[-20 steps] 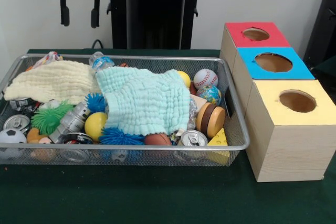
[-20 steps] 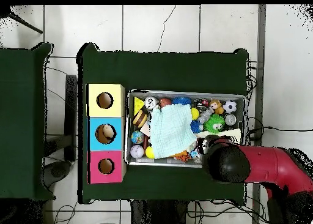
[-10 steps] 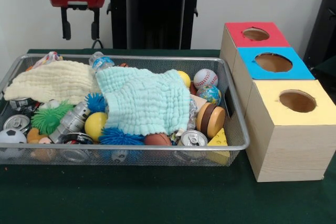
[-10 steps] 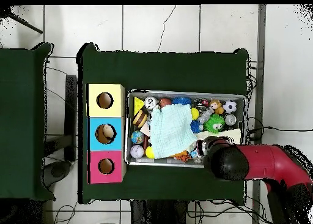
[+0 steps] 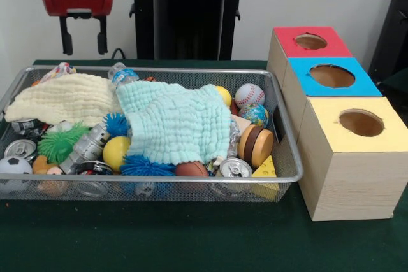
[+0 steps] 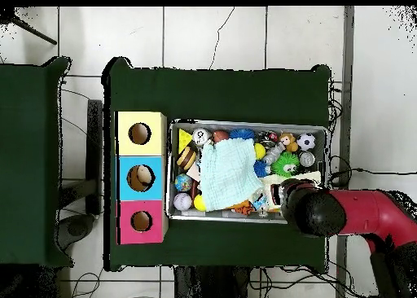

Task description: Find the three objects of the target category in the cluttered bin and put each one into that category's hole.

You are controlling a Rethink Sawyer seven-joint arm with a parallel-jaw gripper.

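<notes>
My gripper (image 5: 83, 41) hangs open and empty above the far left corner of the wire bin (image 5: 153, 180). In the overhead view the red arm (image 6: 362, 217) covers the gripper at the bin's lower right corner. A mint cloth (image 5: 175, 122) and a cream cloth (image 5: 67, 97) lie over much of the clutter. Around them show a baseball (image 5: 249, 95), a globe ball (image 5: 255, 115), a yellow ball (image 5: 116, 151), a soccer ball (image 5: 14, 167) and a drink can (image 5: 234, 169). To the bin's right stand a red box (image 5: 287, 41), a blue box (image 5: 306, 84) and a yellow box (image 5: 331, 135), each with a round hole on top.
Also in the bin are a green spiky toy (image 5: 60, 141), a blue spiky ball (image 5: 145, 165), a wooden disc toy (image 5: 256, 145), a cheese wedge (image 5: 266, 169) and a plastic bottle (image 5: 122, 74). Something pale lies inside the blue box's hole (image 6: 142, 177).
In the front view the gripper has come lower and shifted left, still open and empty. Overhead, the arm's head has slid right along the bin's edge.
</notes>
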